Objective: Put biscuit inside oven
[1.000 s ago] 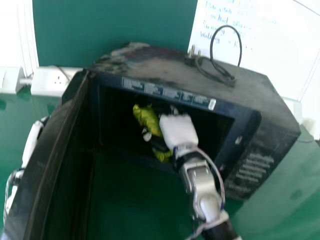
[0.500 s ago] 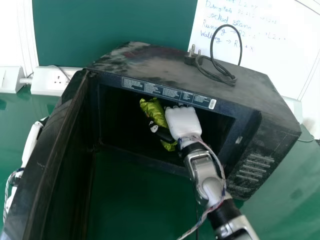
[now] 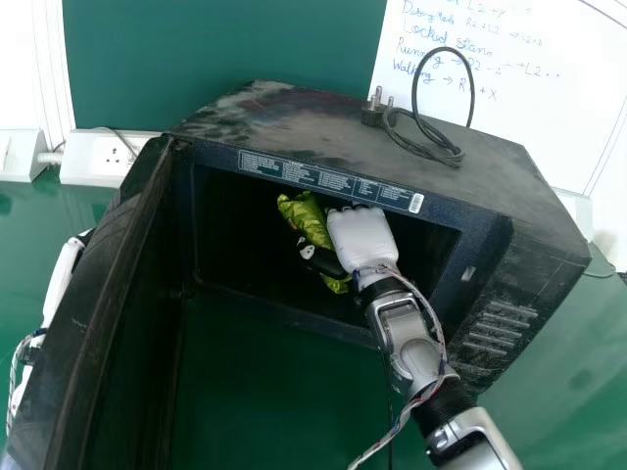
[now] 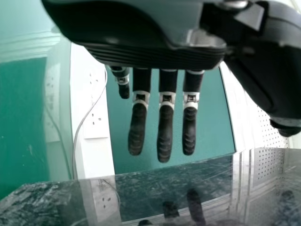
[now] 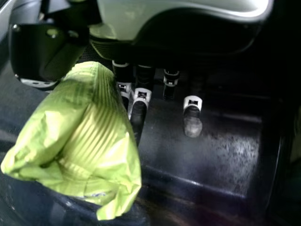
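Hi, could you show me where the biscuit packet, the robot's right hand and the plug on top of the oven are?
Biscuit packet [image 5: 94, 136]: right wrist view, on the middle of its green wrapper.
Right hand [image 3: 361, 238]: head view, on its white back.
Plug [image 3: 372, 116]: head view, on its dark body.

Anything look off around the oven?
Yes. The cord lies loosely on top of the oven, its plug out of any socket. The dark top also looks dusty and smeared. No spill seen from the biscuit packet.

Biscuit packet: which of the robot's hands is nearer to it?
Right. The right hand holds the packet inside the oven; the left hand is outside, beyond the door.
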